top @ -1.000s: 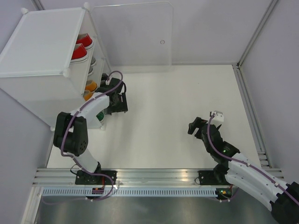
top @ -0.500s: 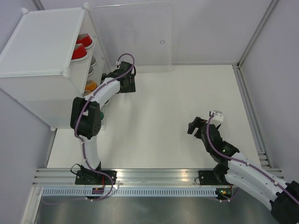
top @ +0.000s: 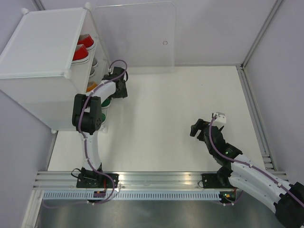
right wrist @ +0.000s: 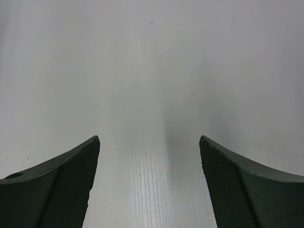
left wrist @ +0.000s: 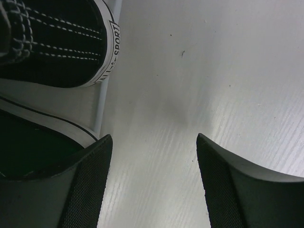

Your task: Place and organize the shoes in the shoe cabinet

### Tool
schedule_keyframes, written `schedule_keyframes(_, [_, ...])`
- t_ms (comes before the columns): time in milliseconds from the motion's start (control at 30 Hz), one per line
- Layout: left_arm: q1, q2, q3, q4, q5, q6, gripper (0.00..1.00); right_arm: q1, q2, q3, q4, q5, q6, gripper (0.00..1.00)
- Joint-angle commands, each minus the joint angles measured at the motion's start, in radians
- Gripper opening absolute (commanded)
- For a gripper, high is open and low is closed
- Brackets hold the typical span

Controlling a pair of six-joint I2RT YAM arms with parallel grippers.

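White table [top: 190, 118], pale lilac walls [top: 213, 28]

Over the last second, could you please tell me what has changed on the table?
The left arm stretched away from its base, carrying the left pincer farther back along the cabinet's open front, first outward, then in toward it again. It is open and empty, beside a black shoe. Nothing was grasped or released. The right pincer, open, and the red shoes stayed put.

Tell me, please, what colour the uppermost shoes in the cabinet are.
Red shoes with white soles, clearest in the top external view.
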Motion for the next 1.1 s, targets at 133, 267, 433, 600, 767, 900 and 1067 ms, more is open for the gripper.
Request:
schedule_keyframes(133, [0.016,-0.114,-0.116,-0.02,-0.1,-0.013,0.75,0.003,0.005,0.011,0.037,-0.009,-0.012,0.89])
schedule_keyframes(267, [0.029,-0.162,-0.153,-0.03,-0.123,-0.034,0.75,0.004,0.003,0.01,0.034,-0.01,-0.012,0.89])
schedule_keyframes(433, [0.049,-0.177,-0.178,-0.03,-0.125,-0.036,0.75,0.003,0.003,0.01,0.039,-0.018,-0.013,0.89])
schedule_keyframes(600, [0.069,-0.142,-0.176,-0.029,-0.094,-0.04,0.75,0.003,0.006,0.011,0.039,-0.022,-0.015,0.89])
schedule_keyframes(767, [0.078,-0.108,-0.138,-0.027,-0.088,-0.023,0.75,0.001,0.017,0.013,0.042,-0.027,-0.015,0.89])
schedule_keyframes(900, [0.092,-0.123,-0.132,-0.029,-0.091,-0.025,0.75,0.003,0.022,0.014,0.042,-0.03,-0.015,0.89])
schedule_keyframes(1067, [0.092,-0.159,-0.145,-0.03,-0.052,-0.025,0.77,0.003,0.023,0.014,0.047,-0.039,-0.018,0.89])
